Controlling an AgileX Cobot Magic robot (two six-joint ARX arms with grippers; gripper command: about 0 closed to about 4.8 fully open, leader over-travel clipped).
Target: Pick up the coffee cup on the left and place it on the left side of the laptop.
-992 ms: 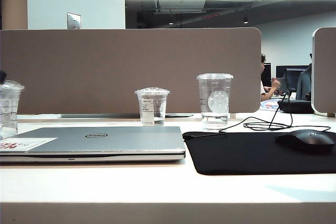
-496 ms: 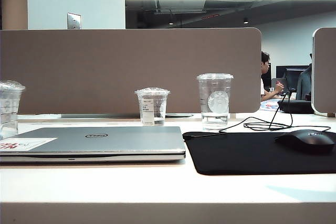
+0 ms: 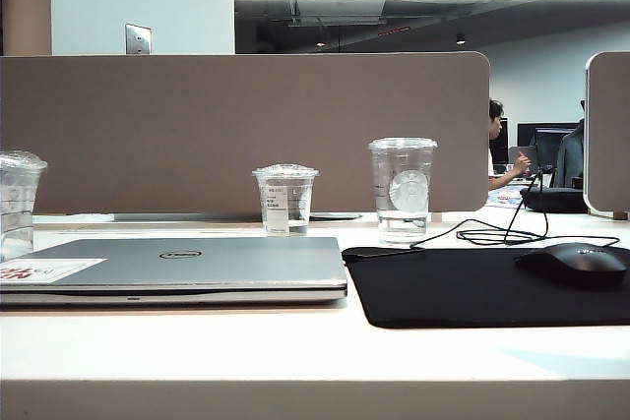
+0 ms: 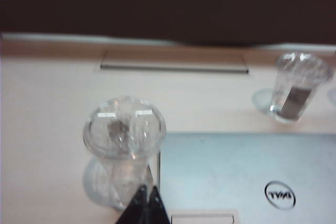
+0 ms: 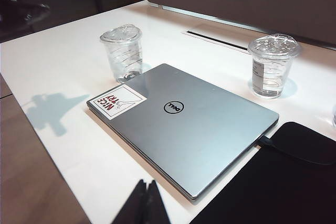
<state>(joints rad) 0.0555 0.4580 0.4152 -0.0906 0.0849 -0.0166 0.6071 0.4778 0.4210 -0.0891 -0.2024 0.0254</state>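
The coffee cup (image 3: 18, 206), clear with a domed lid, stands on the table at the far left, just beside the left edge of the silver-grey Dell laptop (image 3: 187, 265). The left wrist view looks down on the cup (image 4: 124, 140) next to the laptop's corner (image 4: 247, 177). My left gripper (image 4: 147, 191) is shut and empty, drawn back from the cup. The right wrist view shows the cup (image 5: 122, 51) and the laptop (image 5: 184, 124) from farther off. My right gripper (image 5: 146, 186) is shut and empty over the table's near edge. Neither gripper shows in the exterior view.
A shorter labelled clear cup (image 3: 285, 199) and a taller logo cup (image 3: 403, 189) stand behind the laptop. A black mouse pad (image 3: 472, 287) with a mouse (image 3: 576, 263) and cables lies to the right. A brown partition (image 3: 246, 125) closes off the back of the table.
A dark bit of the left arm seen above the cup at the exterior view's left edge a second ago has left the view. The cup and the laptop have stayed put.
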